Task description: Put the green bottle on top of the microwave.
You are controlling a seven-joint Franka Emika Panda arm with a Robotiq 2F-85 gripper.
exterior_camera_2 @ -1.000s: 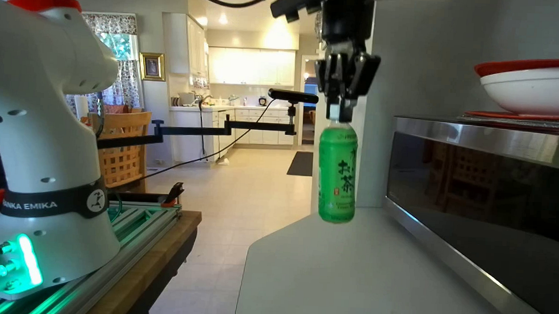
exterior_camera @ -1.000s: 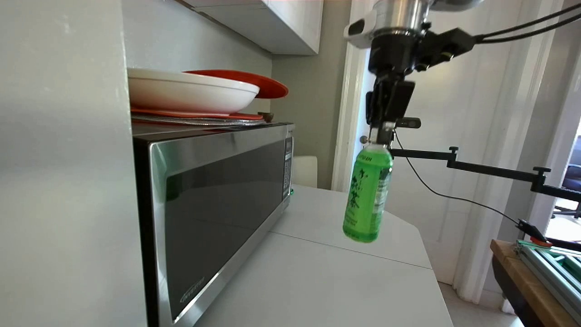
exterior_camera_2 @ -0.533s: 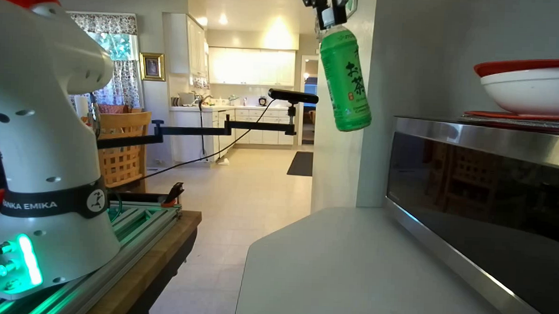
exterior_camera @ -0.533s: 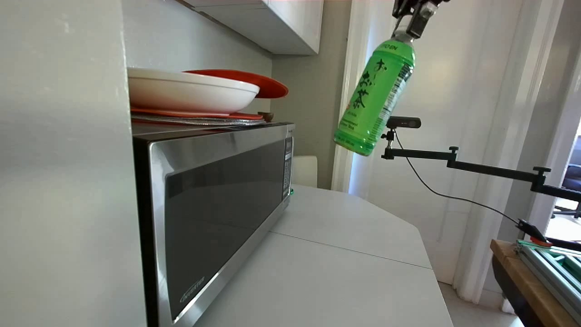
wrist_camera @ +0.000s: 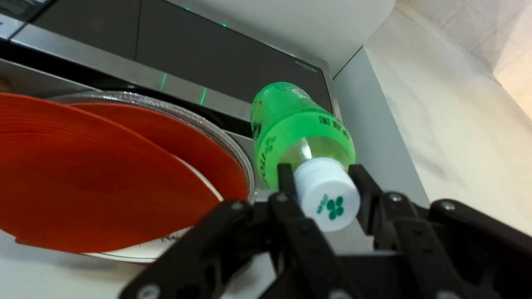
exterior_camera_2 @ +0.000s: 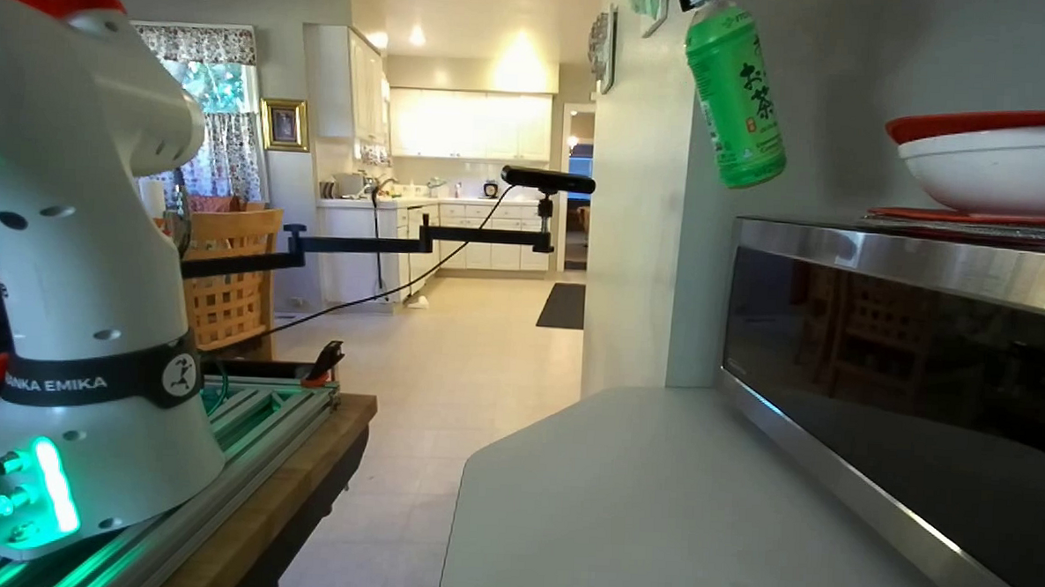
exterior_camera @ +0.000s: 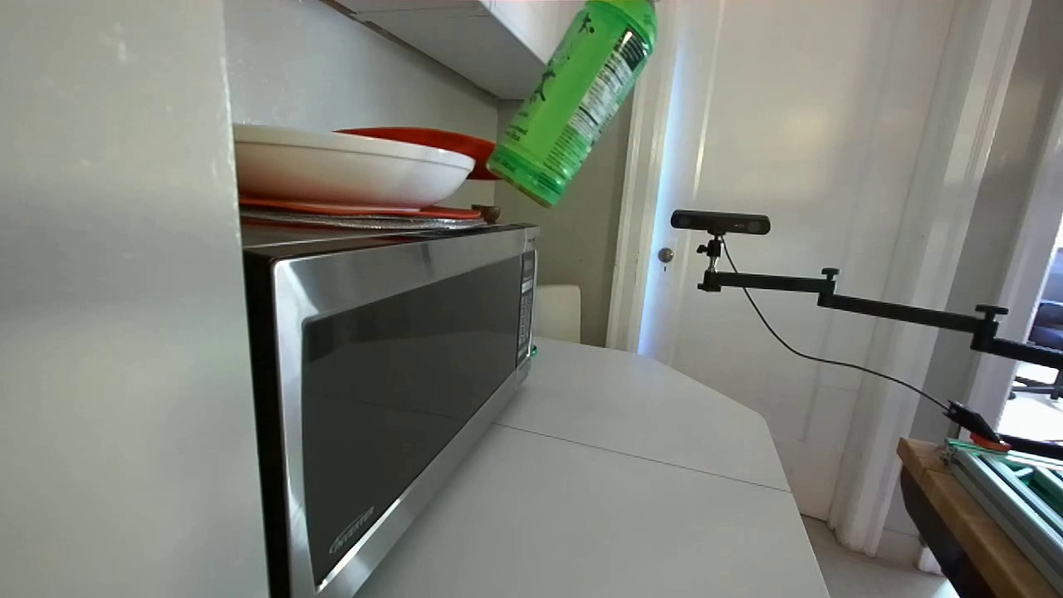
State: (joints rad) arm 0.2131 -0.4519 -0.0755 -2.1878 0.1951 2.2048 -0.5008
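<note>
At left in an exterior view, you see the microwave (exterior_camera: 407, 357) bearing a white bowl (exterior_camera: 357, 170) and red plate (exterior_camera: 469, 146); right of them, the green tea bottle (exterior_camera: 575, 98) hangs tilted, higher than the microwave's top. Your pincer (wrist_camera: 323, 180), in the wrist view, clasps the bottle's neck.

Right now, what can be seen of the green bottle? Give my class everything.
The green bottle looks like plastic: bright green label with dark characters, clear yellowish shoulder, white cap in place with a green clover-like mark. It hangs tilted in the air, cap end up, its base showing higher than the top of the microwave in both exterior views. The jaws grip it at the cap end; nothing else visibly touches it.
</note>
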